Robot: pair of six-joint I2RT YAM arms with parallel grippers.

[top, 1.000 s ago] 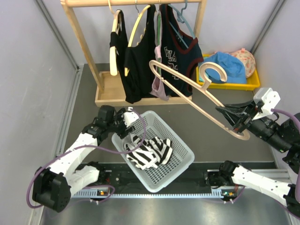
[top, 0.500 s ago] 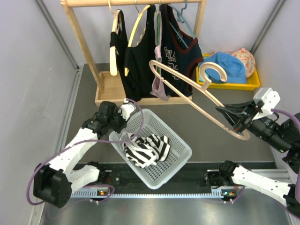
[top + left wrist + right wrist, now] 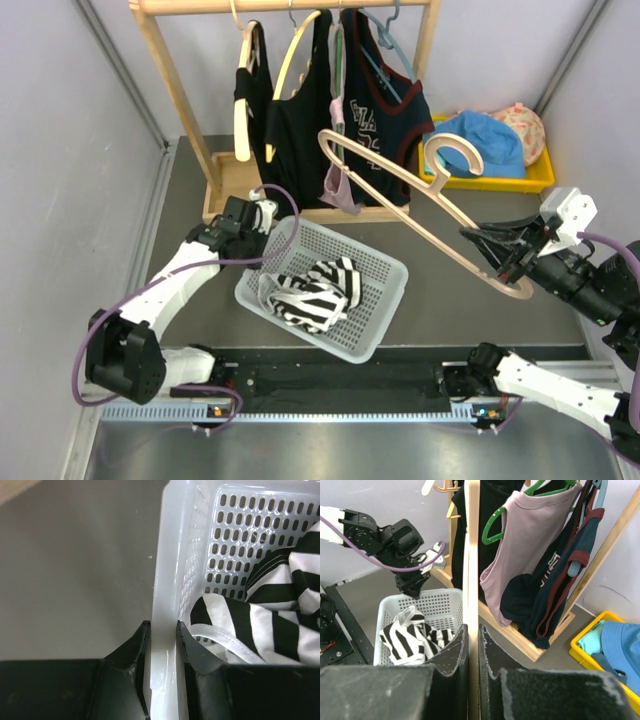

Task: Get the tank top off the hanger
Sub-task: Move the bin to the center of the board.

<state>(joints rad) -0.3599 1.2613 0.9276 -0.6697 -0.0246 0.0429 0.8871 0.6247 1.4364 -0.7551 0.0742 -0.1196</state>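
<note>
Fingers, left gripper (image 3: 163,630): clenched on the basket (image 3: 166,555) wall
Fingers, right gripper (image 3: 473,630): clenched on the wooden hanger (image 3: 471,555)
Striped tank top (image 3: 310,298): laid inside basket

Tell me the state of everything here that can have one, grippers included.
Tank top: off the hanger, crumpled in the basket.
Hanger: bare, held up in the air.
Basket: upright, rim clamped.
Left gripper: shut on the basket rim.
Right gripper: shut on the hanger.
Other clothes: hanging on the rack.
</note>
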